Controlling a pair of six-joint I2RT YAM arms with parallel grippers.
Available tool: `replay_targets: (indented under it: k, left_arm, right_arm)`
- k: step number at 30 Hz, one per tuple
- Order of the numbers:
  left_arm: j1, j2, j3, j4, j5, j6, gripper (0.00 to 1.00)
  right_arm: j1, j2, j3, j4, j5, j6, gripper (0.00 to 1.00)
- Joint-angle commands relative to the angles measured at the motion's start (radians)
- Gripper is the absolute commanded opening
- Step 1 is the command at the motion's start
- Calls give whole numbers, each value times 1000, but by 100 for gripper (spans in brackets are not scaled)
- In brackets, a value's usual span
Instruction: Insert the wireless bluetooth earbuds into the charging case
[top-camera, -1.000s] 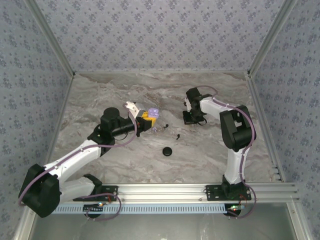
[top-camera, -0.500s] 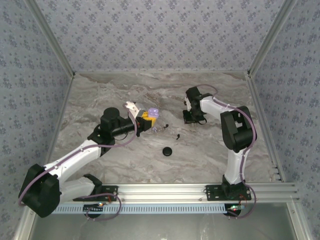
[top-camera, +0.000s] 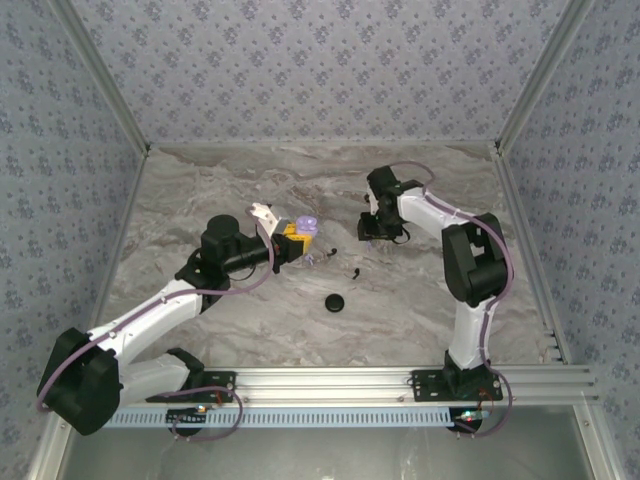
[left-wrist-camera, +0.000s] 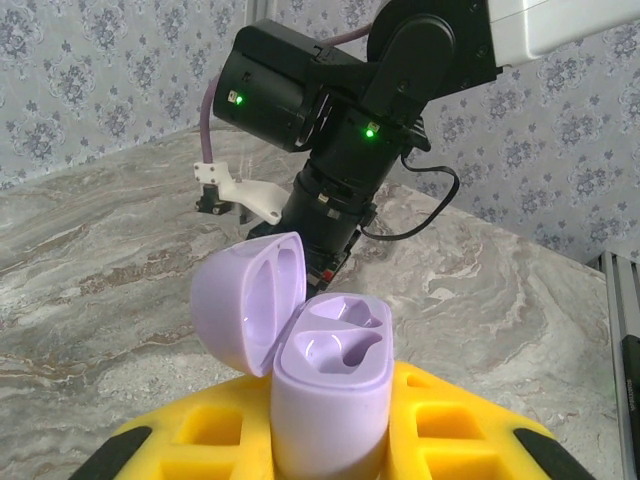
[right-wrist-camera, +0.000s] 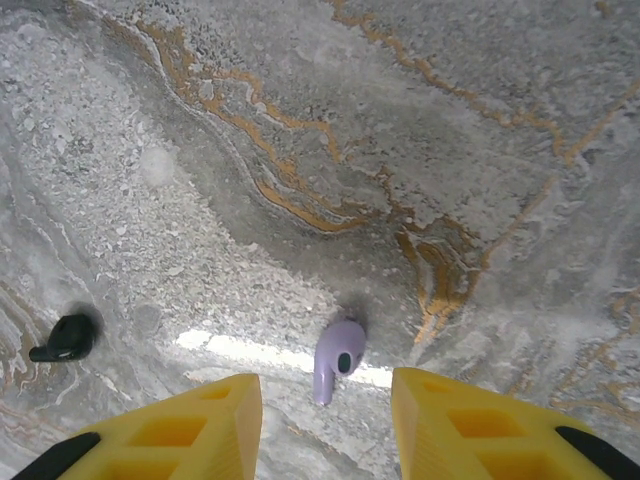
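Left hand (top-camera: 297, 237) is clenched on the lavender charging case (left-wrist-camera: 330, 395), held upright btwn its yellow fingers w/ the lid (left-wrist-camera: 245, 300) swung open to one side. Right hand (right-wrist-camera: 325, 405) is released, fingers apart over the tabletop (right-wrist-camera: 480, 150), w/ a lavender earbud (right-wrist-camera: 338, 360) lying btwn them, touching neither. A black earbud (right-wrist-camera: 65, 337) lies further left in the right wrist view, well apart from the lavender one; a black disc (top-camera: 335, 302) sits nearer the arm bases.

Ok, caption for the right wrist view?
Right gripper open over a lavender earbud lying on the marble table, a black earbud nearby.
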Motion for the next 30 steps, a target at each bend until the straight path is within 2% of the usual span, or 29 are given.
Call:
replay_targets:
  k: [1, 5, 30]
  left_arm:
    - [-5, -16, 29, 3, -5, 21, 22]
    - [-6, -16, 28, 3, -5, 21, 22]
    - [-7, -16, 27, 1, -8, 22, 22]
  right_arm:
    - [16, 36, 40, -62, 47, 48, 39]
    - [27, 64, 67, -92, 83, 48, 38]
    - [36, 164, 148, -144, 104, 72, 29]
